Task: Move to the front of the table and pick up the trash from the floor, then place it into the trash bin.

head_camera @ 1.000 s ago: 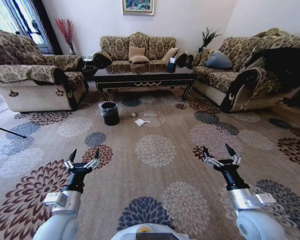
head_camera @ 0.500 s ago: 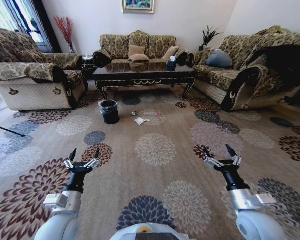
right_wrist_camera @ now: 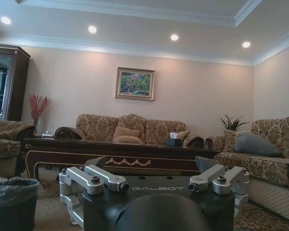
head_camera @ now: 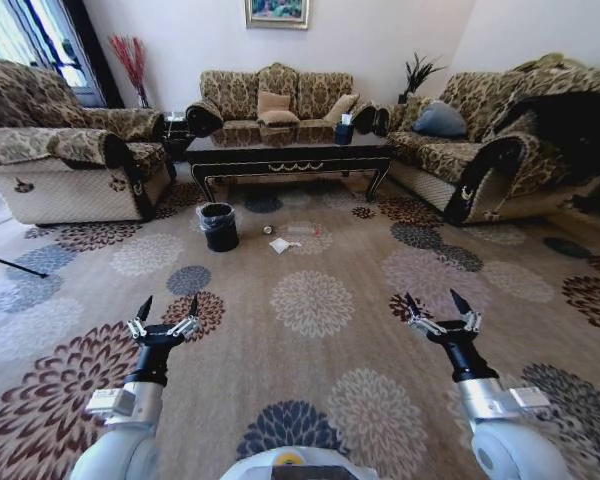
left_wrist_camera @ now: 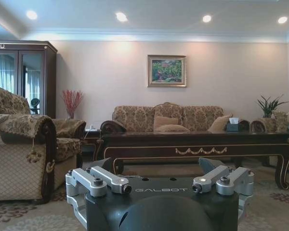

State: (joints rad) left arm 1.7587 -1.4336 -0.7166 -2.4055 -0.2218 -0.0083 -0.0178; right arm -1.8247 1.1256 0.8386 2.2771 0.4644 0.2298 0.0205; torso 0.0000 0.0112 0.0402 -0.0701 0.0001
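The dark wood table (head_camera: 290, 155) stands at the far side of the carpet, in front of a sofa. On the floor before it stands the black trash bin (head_camera: 218, 226) with a clear bag liner. To the bin's right lies the trash: a crumpled white paper (head_camera: 282, 244), a clear bottle (head_camera: 302, 230) and a tiny round piece (head_camera: 268, 229). My left gripper (head_camera: 170, 305) and right gripper (head_camera: 433, 302) hover well above the carpet, far short of the trash, both open and empty. The right wrist view shows the bin (right_wrist_camera: 12, 202) and the table (right_wrist_camera: 115, 156).
Patterned sofas flank the carpet on the left (head_camera: 70, 160) and on the right (head_camera: 500, 150), and a third (head_camera: 275, 100) stands behind the table. A tissue box (head_camera: 342, 130) sits on the table. A thin dark rod (head_camera: 10, 264) lies at the left edge. Open carpet (head_camera: 310, 300) stretches between me and the trash.
The whole head view is nearly the same as before. Both arms keep the same pose, and the trash and bin lie where they were.
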